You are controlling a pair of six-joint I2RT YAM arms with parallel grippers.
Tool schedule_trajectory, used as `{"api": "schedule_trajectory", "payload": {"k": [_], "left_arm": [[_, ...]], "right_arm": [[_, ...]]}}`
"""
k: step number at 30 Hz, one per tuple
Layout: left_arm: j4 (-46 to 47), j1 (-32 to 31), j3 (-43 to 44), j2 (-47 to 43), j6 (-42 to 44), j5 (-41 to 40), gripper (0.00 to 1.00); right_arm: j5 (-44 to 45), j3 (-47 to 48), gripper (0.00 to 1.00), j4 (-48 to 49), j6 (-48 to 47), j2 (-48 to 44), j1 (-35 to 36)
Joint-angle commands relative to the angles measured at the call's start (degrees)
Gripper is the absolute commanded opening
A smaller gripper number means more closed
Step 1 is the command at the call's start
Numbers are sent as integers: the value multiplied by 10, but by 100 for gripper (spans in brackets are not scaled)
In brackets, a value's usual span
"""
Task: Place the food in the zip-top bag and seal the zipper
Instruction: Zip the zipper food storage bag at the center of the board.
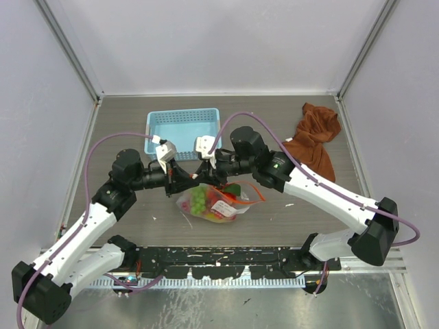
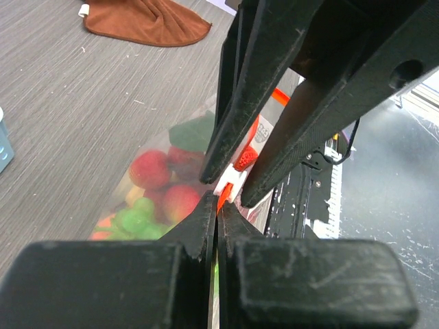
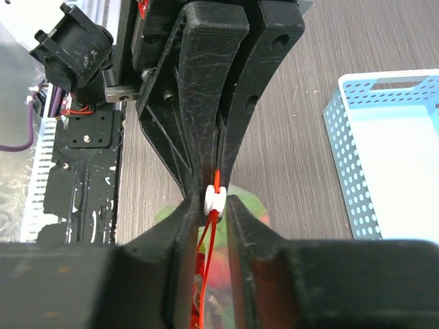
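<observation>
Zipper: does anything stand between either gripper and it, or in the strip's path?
Nothing visible. The left gripper pinches the zipper directly, the right is closing on its white slider; the toy fruits lie lower inside the clear bag.

The zip-top bag [image 1: 214, 204] is thin, glossy clear plastic with a smooth red-orange plastic zipper [image 2: 223, 195]. The left pincer [image 2: 217, 205] and right pincer [image 3: 214, 200] are matt black plastic, finely scratched. The surface [image 1: 295, 226] shows matt grey wood grain, the basket [image 1: 184, 125] smooth perforated plastic, the cloth [image 1: 314, 137] soft rust-brown fabric.
</observation>
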Motion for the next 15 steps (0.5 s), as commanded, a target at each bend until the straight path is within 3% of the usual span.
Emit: {"api": "schedule_trajectory", "payload": {"k": [1, 6, 15], "left_arm": [[20, 1, 27, -14, 6, 4, 0], [12, 1, 29, -19, 4, -11, 0], [6, 0, 29, -26, -3, -48, 0]], "right_arm": [[-15, 27, 24, 35, 13, -3, -1], [-4, 20, 6, 28, 12, -9, -1], [26, -5, 1, -7, 6, -39, -8]]}}
